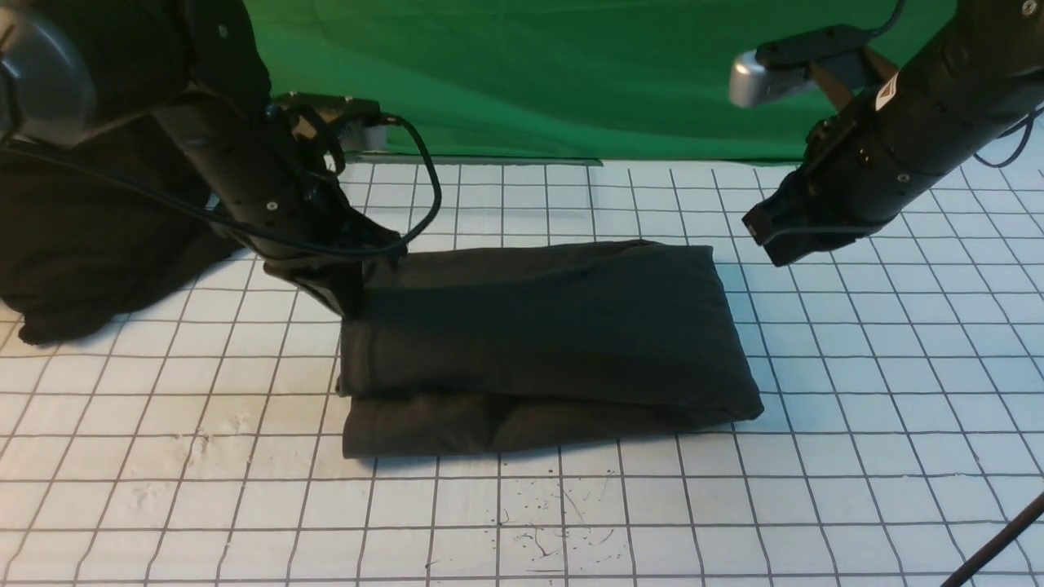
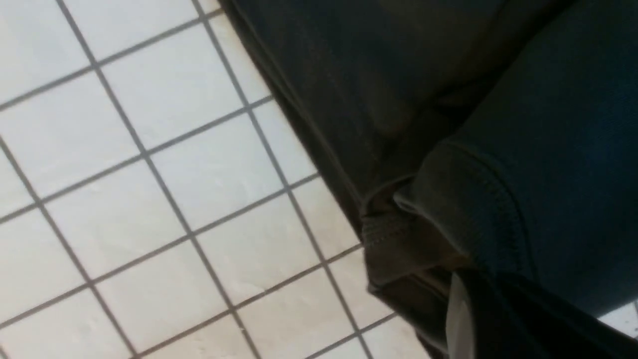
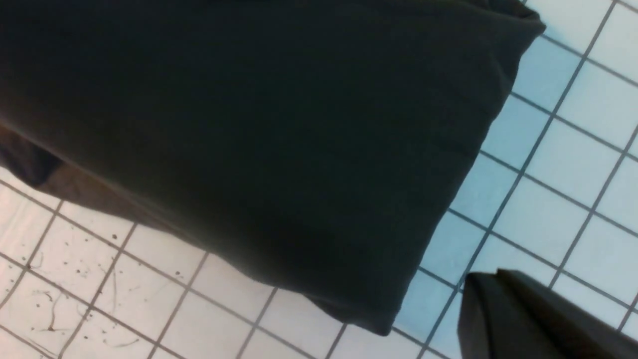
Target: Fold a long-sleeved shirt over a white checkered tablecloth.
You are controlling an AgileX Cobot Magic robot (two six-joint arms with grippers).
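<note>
The long-sleeved shirt (image 1: 538, 326) lies folded into a dark rectangular bundle in the middle of the white checkered tablecloth (image 1: 897, 408). My left gripper (image 1: 347, 297) is down at the bundle's far left corner, shut on a bunched hem of the shirt (image 2: 448, 209), which wraps round its fingertips (image 2: 456, 309). My right gripper (image 1: 767, 240) hangs shut and empty just right of the bundle's far right corner, well above the cloth. In the right wrist view its fingertips (image 3: 481, 294) sit clear of the shirt (image 3: 249, 124) over bare tablecloth (image 3: 563, 174).
A blacker garment heap (image 1: 73, 244) lies at the left edge behind my left arm. A green backdrop (image 1: 571, 73) closes the far side. A black rod (image 1: 995, 538) crosses the near right corner. Specks and scuffs (image 1: 555, 530) mark the cloth in front of the bundle.
</note>
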